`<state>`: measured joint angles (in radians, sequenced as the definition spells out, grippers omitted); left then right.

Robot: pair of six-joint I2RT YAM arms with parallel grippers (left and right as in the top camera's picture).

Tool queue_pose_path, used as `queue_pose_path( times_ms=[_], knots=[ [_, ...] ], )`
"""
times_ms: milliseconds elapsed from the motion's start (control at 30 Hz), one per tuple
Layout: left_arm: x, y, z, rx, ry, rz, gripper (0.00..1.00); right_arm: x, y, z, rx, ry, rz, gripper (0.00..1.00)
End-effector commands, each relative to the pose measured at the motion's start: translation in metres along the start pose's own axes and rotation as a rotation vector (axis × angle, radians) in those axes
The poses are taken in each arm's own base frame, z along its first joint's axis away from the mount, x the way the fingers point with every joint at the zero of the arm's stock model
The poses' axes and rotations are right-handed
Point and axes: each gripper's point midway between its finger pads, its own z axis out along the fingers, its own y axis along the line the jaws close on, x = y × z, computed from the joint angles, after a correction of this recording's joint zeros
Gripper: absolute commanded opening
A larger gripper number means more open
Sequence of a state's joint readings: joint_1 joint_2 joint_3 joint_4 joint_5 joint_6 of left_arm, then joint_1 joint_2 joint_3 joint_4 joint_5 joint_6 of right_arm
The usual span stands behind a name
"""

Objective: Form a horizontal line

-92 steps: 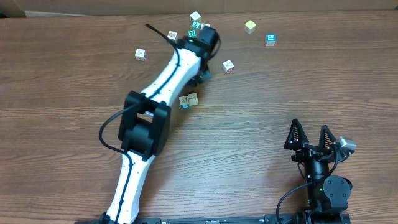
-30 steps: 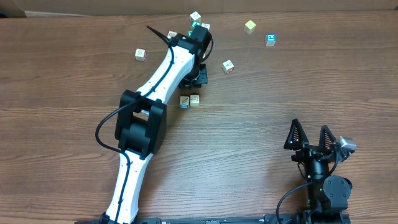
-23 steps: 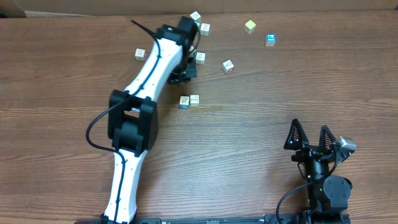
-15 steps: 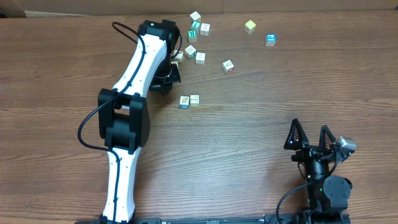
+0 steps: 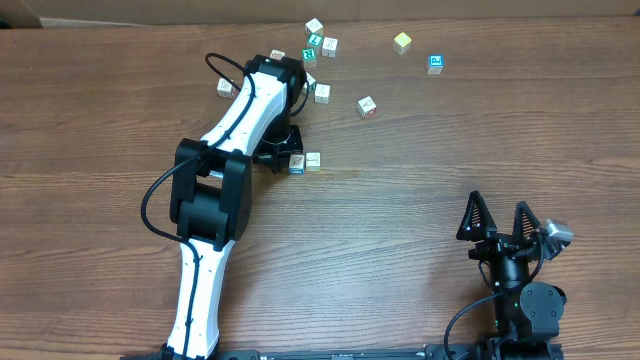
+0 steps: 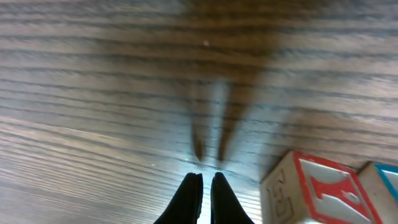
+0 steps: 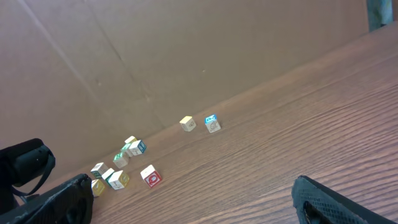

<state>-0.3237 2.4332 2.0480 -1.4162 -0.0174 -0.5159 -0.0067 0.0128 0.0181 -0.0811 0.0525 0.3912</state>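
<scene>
Line (image 5: pixel 305 161) incomplete: two touching cubes, just above centre of the overhead frame.
Your left tool (image 6: pixel 206 182) is closed, empty, just left of it; your right tool (image 5: pixel 497 206) stands open, lower right; loose cubes (image 5: pixel 367 107) lie above.

table (image 5: pixel 420 200): matt wood | cube (image 5: pixel 313 160): pale wood | left claw (image 6: pixel 206 180): matt black

The left arm (image 5: pixel 235 130) has swung out to the left and come partway back. Its fingers (image 6: pixel 196 186), slightly parted a second ago, are now pressed together, low over the table (image 6: pixel 93 93), with a red-marked cube (image 6: pixel 311 190) now just to their right.
</scene>
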Motion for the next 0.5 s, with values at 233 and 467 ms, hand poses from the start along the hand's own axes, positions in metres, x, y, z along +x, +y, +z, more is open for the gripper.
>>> queue_pose_path(
  times_ms=[233, 467],
  knots=[
    [0.0093, -0.0154, 0.0008, 0.062, 0.036, 0.027, 0.05, 0.0013, -0.0034, 0.0003, 0.011, -0.005, -0.007, 1.00],
    [0.0099, -0.0163, 0.0008, 0.067, 0.040, 0.027, 0.04, 0.0012, -0.0034, 0.0003, 0.011, -0.005, -0.006, 1.00]
  ],
)
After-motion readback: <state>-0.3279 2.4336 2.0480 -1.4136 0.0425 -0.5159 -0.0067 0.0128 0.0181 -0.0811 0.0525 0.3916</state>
